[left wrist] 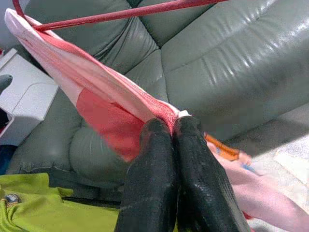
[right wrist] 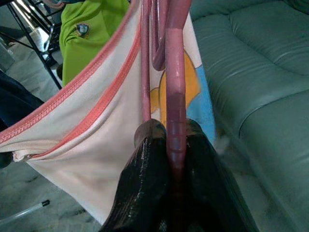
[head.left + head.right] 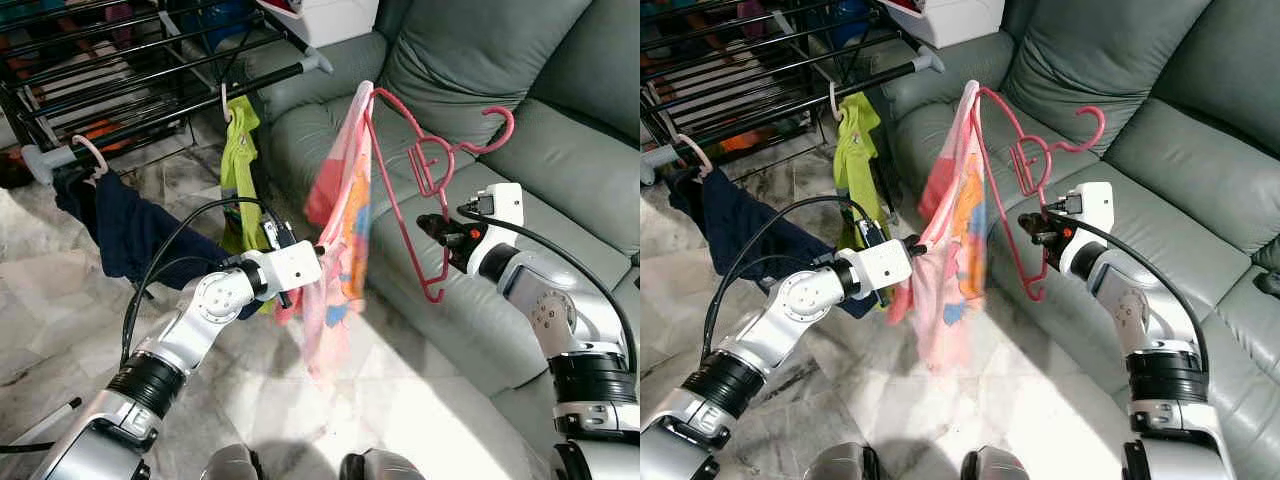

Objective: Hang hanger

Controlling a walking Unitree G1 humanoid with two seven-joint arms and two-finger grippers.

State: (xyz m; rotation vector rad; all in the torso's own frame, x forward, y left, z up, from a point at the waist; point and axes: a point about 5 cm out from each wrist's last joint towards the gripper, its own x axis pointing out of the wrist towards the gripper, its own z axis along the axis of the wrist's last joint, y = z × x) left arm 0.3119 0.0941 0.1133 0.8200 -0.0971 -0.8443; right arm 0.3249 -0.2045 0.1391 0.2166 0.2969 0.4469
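Note:
A pink plastic hanger [image 3: 432, 165] is held up in front of the sofa, its hook pointing right. My right gripper [image 3: 432, 228] is shut on its lower shoulder [image 2: 175, 111]. A pink garment [image 3: 338, 230] with orange and blue print drapes over the hanger's left end. My left gripper [image 3: 290, 297] is shut on that garment's hem [image 1: 164, 112], stretching it away from the hanger. The black drying rack [image 3: 150, 80] stands at the back left, with a green shirt [image 3: 238, 165] and a navy garment [image 3: 125, 225] hanging from its front rail.
A grey-green leather sofa [image 3: 520, 130] takes up the right side. A white box [image 3: 330, 18] sits on its arm. Marble floor [image 3: 50, 300] lies below, with a thin white rod [image 3: 45, 422] at the lower left. Clothes hang deeper in the rack.

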